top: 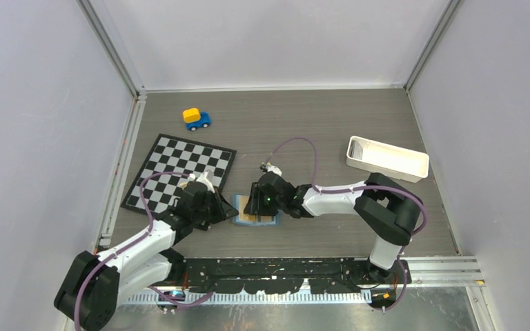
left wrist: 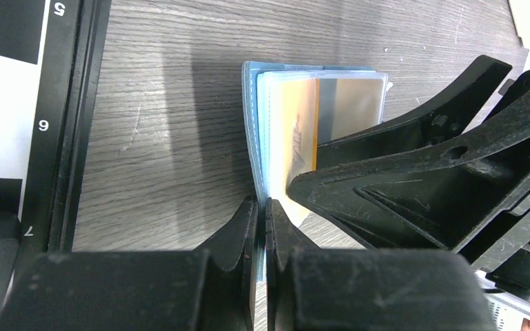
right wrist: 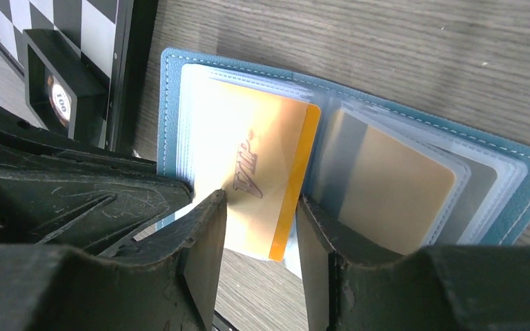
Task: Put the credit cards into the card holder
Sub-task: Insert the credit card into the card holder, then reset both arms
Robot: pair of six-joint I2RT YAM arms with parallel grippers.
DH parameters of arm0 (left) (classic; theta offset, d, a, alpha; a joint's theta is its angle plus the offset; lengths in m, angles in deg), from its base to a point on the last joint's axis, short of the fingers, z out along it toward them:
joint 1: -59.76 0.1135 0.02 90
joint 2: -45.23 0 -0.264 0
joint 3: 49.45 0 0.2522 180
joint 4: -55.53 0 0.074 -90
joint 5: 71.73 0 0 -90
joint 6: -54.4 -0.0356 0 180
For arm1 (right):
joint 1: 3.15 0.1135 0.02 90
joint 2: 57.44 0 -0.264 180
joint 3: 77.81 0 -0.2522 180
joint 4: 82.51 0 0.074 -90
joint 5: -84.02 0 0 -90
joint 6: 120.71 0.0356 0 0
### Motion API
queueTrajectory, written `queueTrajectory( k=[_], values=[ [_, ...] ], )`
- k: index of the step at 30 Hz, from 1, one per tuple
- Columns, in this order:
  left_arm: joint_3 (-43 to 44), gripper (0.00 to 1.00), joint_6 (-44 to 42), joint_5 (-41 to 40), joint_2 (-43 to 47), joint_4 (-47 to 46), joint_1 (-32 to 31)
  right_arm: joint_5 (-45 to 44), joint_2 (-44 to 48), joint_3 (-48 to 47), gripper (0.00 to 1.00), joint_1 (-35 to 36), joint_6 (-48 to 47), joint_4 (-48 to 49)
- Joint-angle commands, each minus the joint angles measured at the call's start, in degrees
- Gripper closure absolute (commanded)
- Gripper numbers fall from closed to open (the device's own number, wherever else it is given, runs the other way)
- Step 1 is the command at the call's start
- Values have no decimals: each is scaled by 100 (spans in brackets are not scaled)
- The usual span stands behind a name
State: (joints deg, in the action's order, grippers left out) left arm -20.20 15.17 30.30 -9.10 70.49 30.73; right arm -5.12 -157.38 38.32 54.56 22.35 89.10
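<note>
The teal-blue card holder (top: pixel 237 205) lies open on the table between the two grippers. Its clear sleeves show in the right wrist view (right wrist: pixel 172 103). A tan-gold card marked VIP (right wrist: pixel 255 165) sits partly in the left sleeve, its right edge sticking out. Another tan card (right wrist: pixel 393 193) is inside a right sleeve. My left gripper (left wrist: pixel 262 207) is shut on the holder's left edge. My right gripper (right wrist: pixel 259 207) is open, its jaws on either side of the gold card's lower corner, just above it. No dark cards show.
A checkered board (top: pixel 179 172) lies left of the holder, its black frame close to my left gripper. A blue and yellow toy car (top: pixel 197 118) sits at the back. A long white tray (top: pixel 386 158) stands at the right. A black rail (top: pixel 283 269) runs along the near edge.
</note>
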Motion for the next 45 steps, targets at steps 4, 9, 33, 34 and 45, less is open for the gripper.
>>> queueTrajectory(
  k=[4, 9, 33, 34, 45],
  values=[
    [123, 100, -192, 3, 300, 312, -32, -496, 700, 19, 46, 67, -541, -998],
    [174, 100, -233, -55, 352, 427, -27, -1005, 1204, -45, 44, 66, -907, -1893],
    [349, 100, -365, -125, 258, 620, -23, -2530, 1205, -315, 43, 94, -698, -3234],
    [350, 100, -370, -125, 252, 624, -23, -2513, 1169, -322, 44, 91, -683, -3236],
    [539, 100, -510, -93, 229, 758, -23, -2134, 1099, -236, 82, 98, -585, -2919]
  ],
)
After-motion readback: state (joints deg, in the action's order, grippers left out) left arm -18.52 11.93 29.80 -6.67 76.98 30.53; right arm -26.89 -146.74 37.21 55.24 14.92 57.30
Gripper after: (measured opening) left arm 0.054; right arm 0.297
